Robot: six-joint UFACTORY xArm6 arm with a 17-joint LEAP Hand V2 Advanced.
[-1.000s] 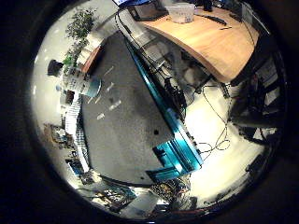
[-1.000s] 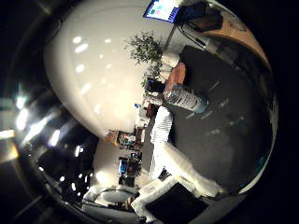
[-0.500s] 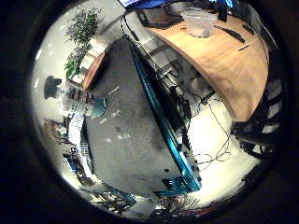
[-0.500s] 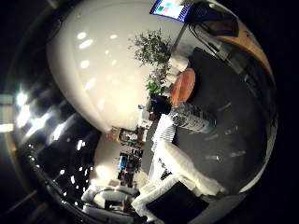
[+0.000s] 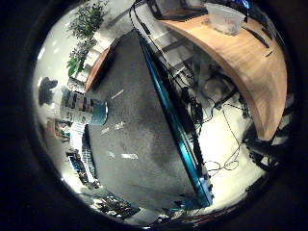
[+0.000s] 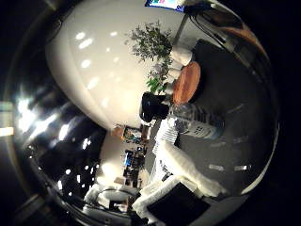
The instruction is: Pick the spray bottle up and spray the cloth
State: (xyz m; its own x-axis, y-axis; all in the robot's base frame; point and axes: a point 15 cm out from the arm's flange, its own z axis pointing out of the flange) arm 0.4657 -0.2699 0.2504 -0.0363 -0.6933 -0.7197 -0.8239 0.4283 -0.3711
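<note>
Spray bottle (image 6: pixel 195 123) now nearer the palm than before.

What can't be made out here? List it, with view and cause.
1. Spray bottle nozzle: thumb side view, dark and blurred; little finger side view, too small.
2. Cloth: only a pale blurred patch beside the bottle; cannot tell.
3. Hand: thumb side view, fingers show, the rest cut off by the edge.

Spray bottle (image 6: pixel 195 123) label too small to read; fingers' (image 6: pixel 188 169) tips beyond the view's edge
</note>
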